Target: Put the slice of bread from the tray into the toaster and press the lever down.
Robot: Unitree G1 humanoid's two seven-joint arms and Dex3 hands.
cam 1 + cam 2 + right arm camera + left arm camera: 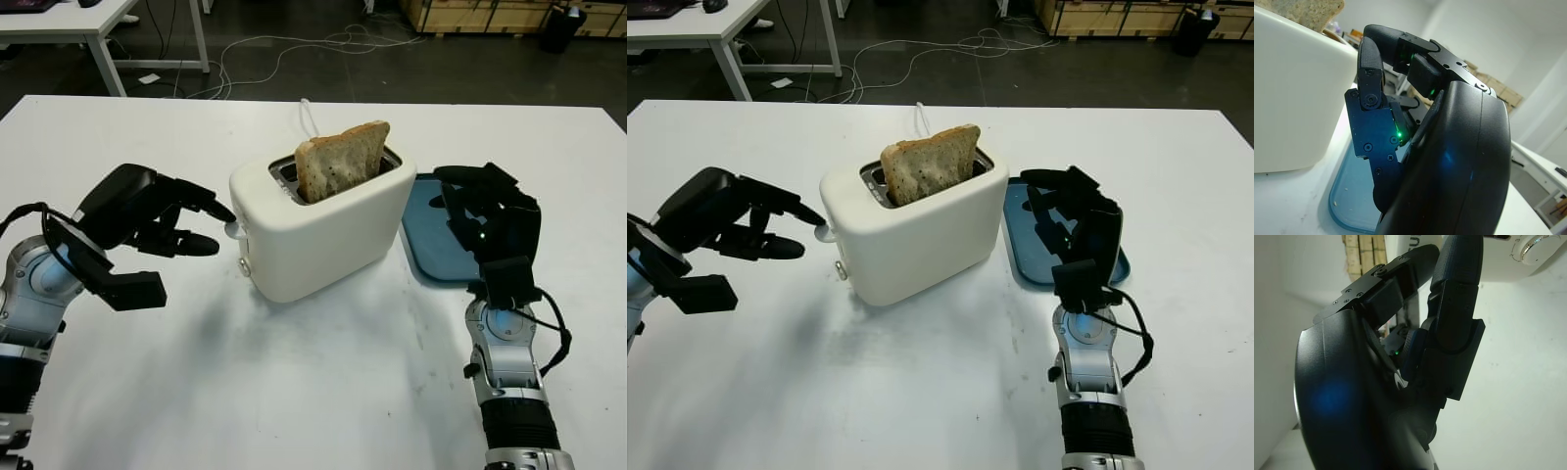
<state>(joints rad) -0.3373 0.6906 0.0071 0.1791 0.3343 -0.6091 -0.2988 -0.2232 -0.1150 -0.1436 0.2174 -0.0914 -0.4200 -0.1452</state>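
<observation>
White toaster (323, 230) sits mid-table, and your slice of bread (341, 162) stands in its slot, the upper half sticking up above the top, tilted a little. Lever (233, 230) on the toaster's left end is up near the top of its travel. Your left hand (162, 220) is at that end, holding nothing, fingers curled, with one fingertip (223, 211) right at the lever; whether it touches, you cannot tell. Knob (244, 265) sits lower on the same end. Blue tray (431, 245) lies just right of the toaster on the white table (294, 392). Your right hand (1073, 211) hangs over the tray, holding nothing, fingers curled.
</observation>
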